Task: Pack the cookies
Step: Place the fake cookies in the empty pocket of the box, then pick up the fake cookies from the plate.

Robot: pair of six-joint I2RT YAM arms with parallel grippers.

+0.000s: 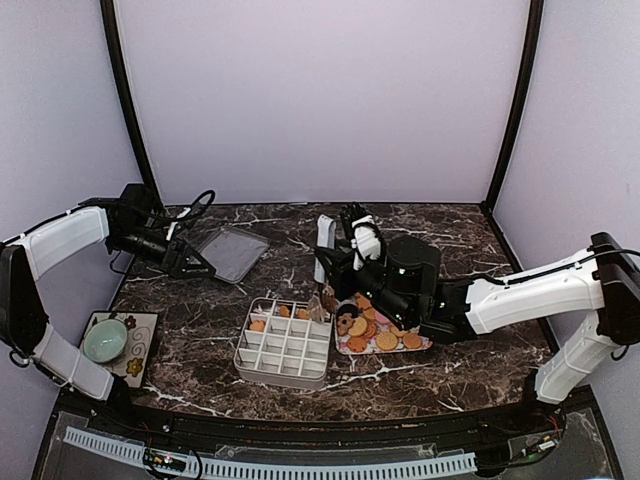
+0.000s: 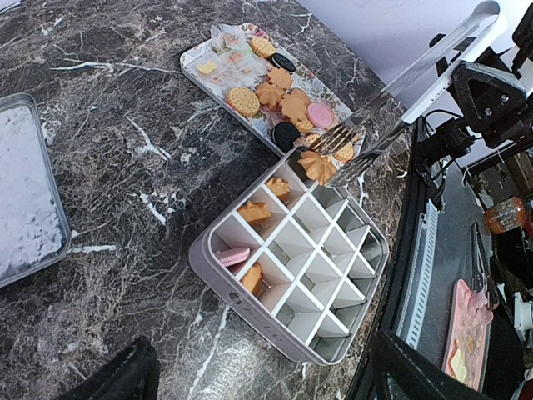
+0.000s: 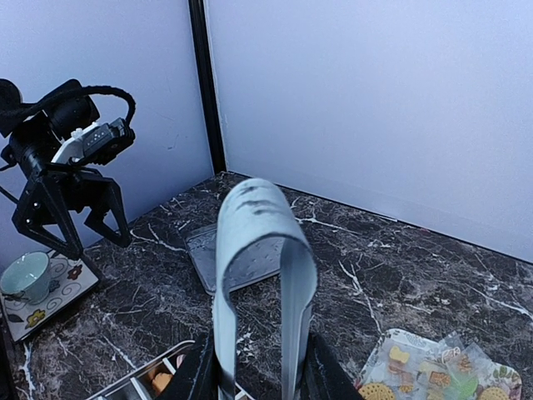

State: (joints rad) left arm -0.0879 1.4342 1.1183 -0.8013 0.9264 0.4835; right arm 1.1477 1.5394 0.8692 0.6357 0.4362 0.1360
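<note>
Several cookies [image 2: 269, 93] lie on the flower-patterned tray [image 2: 196, 64], mostly golden, with black rounds and a pink one. A white divided box [image 2: 335, 348] holds a few cookies [image 2: 252, 212] in the compartments along one edge. My right gripper [image 3: 262, 375] is shut on the metal tongs [image 3: 256, 250]. The tongs' tips [image 2: 346, 142] pinch a golden flower-shaped cookie [image 2: 316, 165] over the box corner nearest the tray. My left gripper [image 1: 195, 265] hangs open and empty at the far left, well away from the box [image 1: 285, 345].
A flat metal lid [image 1: 232, 252] lies at the back left, just beside my left gripper. A green cup [image 1: 105, 340] stands on a patterned coaster [image 1: 138, 358] at the near left. Purple walls close in the table on three sides.
</note>
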